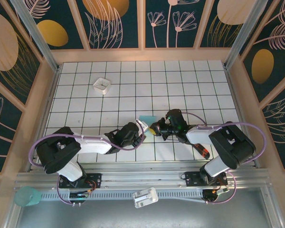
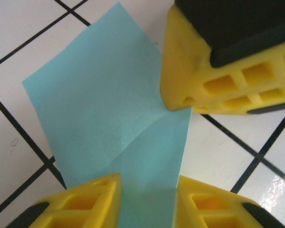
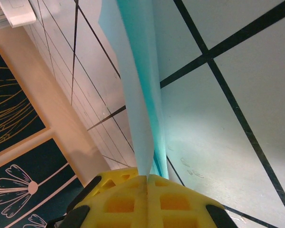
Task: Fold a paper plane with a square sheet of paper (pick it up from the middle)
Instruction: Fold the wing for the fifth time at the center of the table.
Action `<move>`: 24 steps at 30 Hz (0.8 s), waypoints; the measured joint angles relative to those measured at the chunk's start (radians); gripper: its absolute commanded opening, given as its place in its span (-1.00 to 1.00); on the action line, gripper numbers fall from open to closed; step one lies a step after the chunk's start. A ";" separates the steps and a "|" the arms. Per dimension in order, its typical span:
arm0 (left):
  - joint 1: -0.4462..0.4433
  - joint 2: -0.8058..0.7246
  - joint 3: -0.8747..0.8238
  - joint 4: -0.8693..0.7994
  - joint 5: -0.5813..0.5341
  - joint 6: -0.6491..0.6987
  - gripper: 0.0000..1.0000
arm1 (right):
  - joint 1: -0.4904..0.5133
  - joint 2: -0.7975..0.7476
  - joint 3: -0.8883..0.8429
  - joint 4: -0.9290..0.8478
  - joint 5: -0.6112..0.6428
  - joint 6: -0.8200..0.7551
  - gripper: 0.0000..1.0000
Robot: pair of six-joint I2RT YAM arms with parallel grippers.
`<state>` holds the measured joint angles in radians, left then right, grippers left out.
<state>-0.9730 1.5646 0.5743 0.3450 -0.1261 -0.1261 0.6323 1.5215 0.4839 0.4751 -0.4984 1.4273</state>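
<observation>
The sheet of paper (image 1: pixel 145 118) is located near the middle of the counter (image 1: pixel 180 85), between the two arms, where it can be reached from both sides at once. The right jaws are pressed together on one edge of the sheet (image 3: pixel 142 95). In the right wrist view the paper is seen rising edge-on from the seam between them, so that side is lifted clear of the counter (image 3: pixel 228 142) and kept taut. The left jaws are set apart, one on each side of the near edge of the sheet (image 2: pixel 114 109), and a gap is visible between them, so the paper is straddled but not yet pinched. A faint diagonal crease is seen running across the sheet towards the right jaws. The layers seen edge-on suggest that at least one fold is already made, although no dart shape is formed. The arrangement is judged to serve as an anchor-and-fold setup: one edge is fixed by the right jaws so that the opposite edge can be gripped and drawn over without the thin paper sliding on the smooth counter (image 2: pixel 19 28). A small white tray (image 1: pixel 102 85) is left well apart at the far left and is not involved.
</observation>
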 measured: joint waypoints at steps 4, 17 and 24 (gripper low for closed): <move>0.000 0.000 0.000 0.012 0.006 -0.015 -0.53 | 0.000 0.000 0.000 0.000 0.000 0.000 -1.00; 0.000 0.007 -0.010 0.043 0.010 -0.040 -0.89 | 0.005 0.000 0.000 0.001 0.000 0.000 -0.98; 0.000 0.007 -0.036 0.082 0.023 -0.056 -0.99 | -0.003 -0.016 -0.006 -0.006 0.004 -0.010 -0.58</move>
<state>-0.9730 1.5719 0.5385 0.4274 -0.1032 -0.1822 0.6296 1.5051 0.4774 0.4690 -0.4942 1.4174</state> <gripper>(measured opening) 0.061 0.176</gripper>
